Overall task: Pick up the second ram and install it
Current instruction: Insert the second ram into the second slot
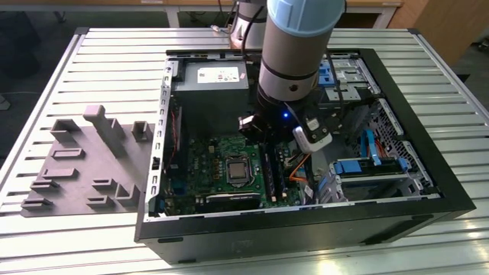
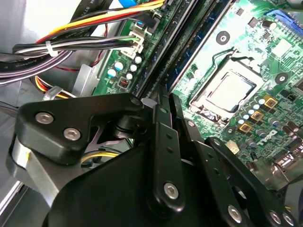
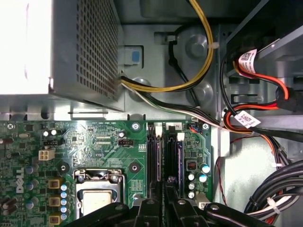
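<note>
First wrist view: my gripper is low over the memory slots beside the processor socket, fingers pressed onto the second ram, seated or nearly; latching I cannot confirm.

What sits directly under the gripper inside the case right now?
The black memory slots on the green motherboard, two holding dark-blue RAM sticks. The gripper covers part of the slots.

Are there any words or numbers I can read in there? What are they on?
White sticker on the grey box: too small to read.
White tags on the red cables: blurred.
Green board: "DELL" in white print; the rest is tiny, not readable.
</note>
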`<state>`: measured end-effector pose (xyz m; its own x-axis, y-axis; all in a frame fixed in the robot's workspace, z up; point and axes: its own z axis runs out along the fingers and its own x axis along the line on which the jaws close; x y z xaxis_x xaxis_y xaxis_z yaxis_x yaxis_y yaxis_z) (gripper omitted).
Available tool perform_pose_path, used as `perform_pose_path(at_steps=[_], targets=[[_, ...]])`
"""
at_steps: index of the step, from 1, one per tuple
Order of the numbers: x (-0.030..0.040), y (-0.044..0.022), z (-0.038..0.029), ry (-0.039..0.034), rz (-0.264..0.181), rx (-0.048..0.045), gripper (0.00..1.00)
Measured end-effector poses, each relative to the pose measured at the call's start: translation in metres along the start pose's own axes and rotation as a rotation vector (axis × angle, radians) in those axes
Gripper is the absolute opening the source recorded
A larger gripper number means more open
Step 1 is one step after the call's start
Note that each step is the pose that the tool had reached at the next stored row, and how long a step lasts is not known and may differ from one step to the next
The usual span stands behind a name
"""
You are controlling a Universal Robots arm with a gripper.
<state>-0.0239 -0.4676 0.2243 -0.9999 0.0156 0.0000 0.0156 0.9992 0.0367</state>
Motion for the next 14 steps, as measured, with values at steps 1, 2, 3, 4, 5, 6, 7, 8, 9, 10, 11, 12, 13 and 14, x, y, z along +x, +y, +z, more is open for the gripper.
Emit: perform_pose_path(at_steps=[1,2,3,4,5,6,7,8,9,10,11,12,13,14], targets=[[0.0008,-0.0001,-0.0001,-0.002,0.0,0.0,0.19],[0.0016,-0.0001,-0.0002,-0.0038,0.0,0.0,0.19],[0.0021,-0.0003,-0.0004,-0.0053,0.0,0.0001,0.19],[0.0025,-0.0006,-0.0004,-0.0064,0.0,0.0,0.19],[0.0027,-0.001,-0.0004,-0.0072,0.0,0.0,0.19],[0.0028,-0.0015,-0.0004,-0.0075,0.0,0.0,0.19],[0.003,-0.0021,-0.0004,-0.0078,0.0,0.0,0.19],[0.003,-0.0029,-0.0004,-0.0079,0.0,-0.0001,0.19],[0.003,-0.0038,-0.0005,-0.008,0.0,-0.0001,0.19],[0.0031,-0.0047,-0.0005,-0.0081,0.0,-0.0001,0.19],[0.0031,-0.0056,-0.0005,-0.0081,0.0,-0.0001,0.19],[0.0031,-0.0065,-0.0006,-0.0082,0.0,0.0,0.19],[0.0032,-0.0074,-0.0006,-0.0083,0.0,0.0,0.19],[0.0032,-0.0082,-0.0006,-0.0083,0.0,-0.0001,0.19]])
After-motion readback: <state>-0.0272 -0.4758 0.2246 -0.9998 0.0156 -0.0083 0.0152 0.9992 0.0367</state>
